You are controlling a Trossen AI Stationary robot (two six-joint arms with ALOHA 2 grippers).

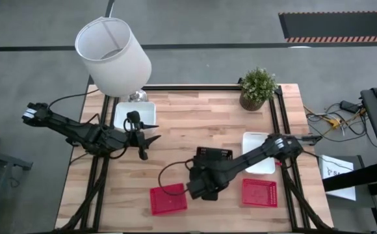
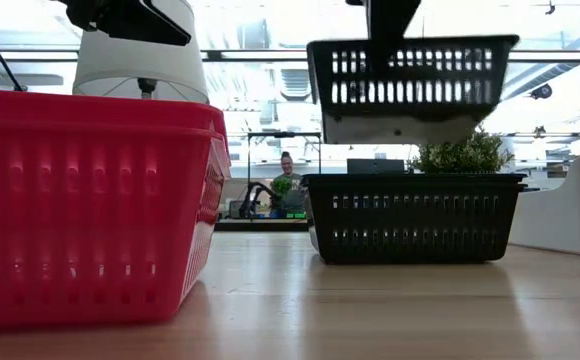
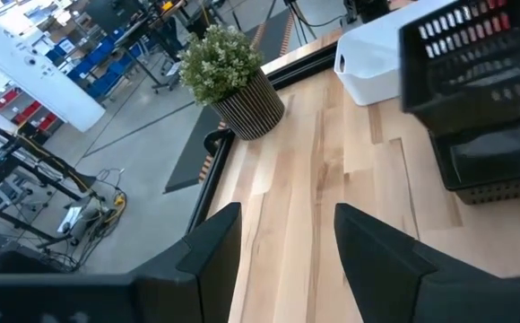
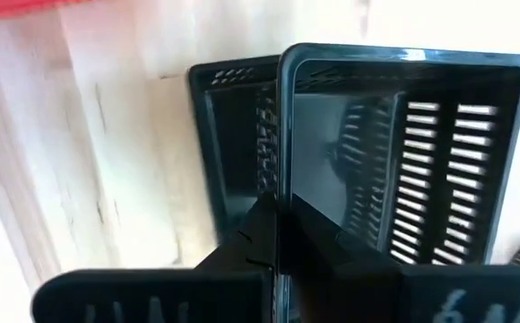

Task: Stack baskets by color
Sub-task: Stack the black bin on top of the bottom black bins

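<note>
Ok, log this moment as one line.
right gripper: shut on black basket, above second black basket | left gripper: open, waiting

Red basket (image 2: pixel 90 210) cut off at the low view's left edge — distant person (image 2: pixel 288 180) blurred.

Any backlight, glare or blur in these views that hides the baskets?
Low view: bright windows behind leave the lifted black basket and the black basket on the table dark; the near red basket is soft. Right wrist view: the held basket's floor shows glare and the right gripper is blurred.
</note>
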